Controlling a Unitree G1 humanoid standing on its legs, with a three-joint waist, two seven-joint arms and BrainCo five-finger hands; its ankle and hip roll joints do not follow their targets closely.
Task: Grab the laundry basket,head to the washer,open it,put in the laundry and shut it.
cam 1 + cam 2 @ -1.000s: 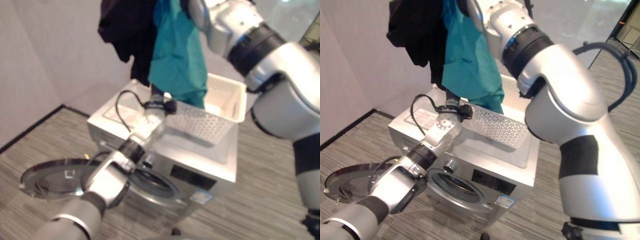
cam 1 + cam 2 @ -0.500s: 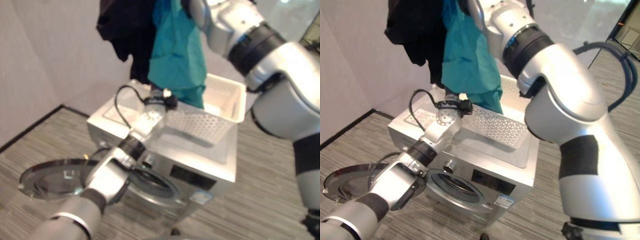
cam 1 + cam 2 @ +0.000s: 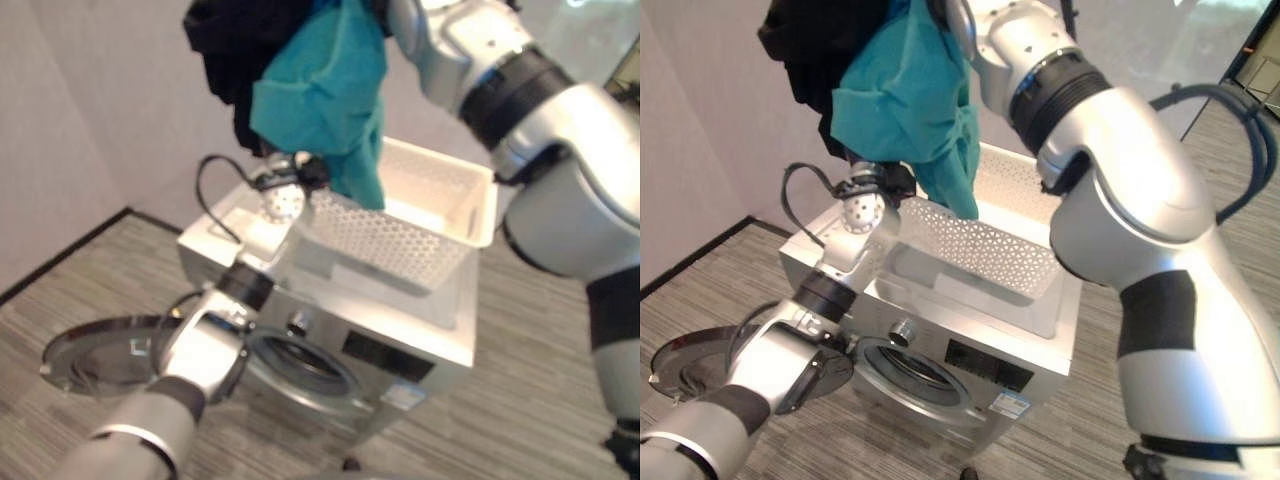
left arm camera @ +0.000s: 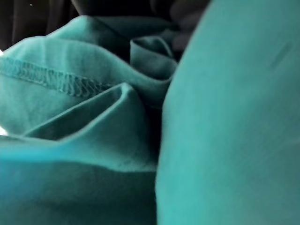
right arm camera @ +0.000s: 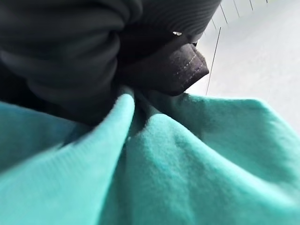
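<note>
A grey striped floor [image 3: 80,270] and plain pale walls surround a silver front-loading washer [image 3: 970,340] at the centre of the frame, its round door [image 3: 100,355] swung open at lower left. A white perforated laundry basket [image 3: 400,225] sits on the washer's top.

The laundry, a teal garment [image 3: 905,100] and a black garment [image 3: 815,40], hangs high at the upper left of the frame above the basket, lifted by the right arm from the upper right. The right hand is buried in the cloth, and it clamps the cloth. The left arm reaches up from the lower left to the bundle's underside; its fingers are hidden in teal folds too, and their state cannot be told.

To do this step well, I judge the bundle should be gathered so no tail catches the basket rim, then lowered to the drum opening [image 3: 300,365] and pushed fully inside.

A small label [image 3: 1008,404] on the washer front is unreadable.
</note>
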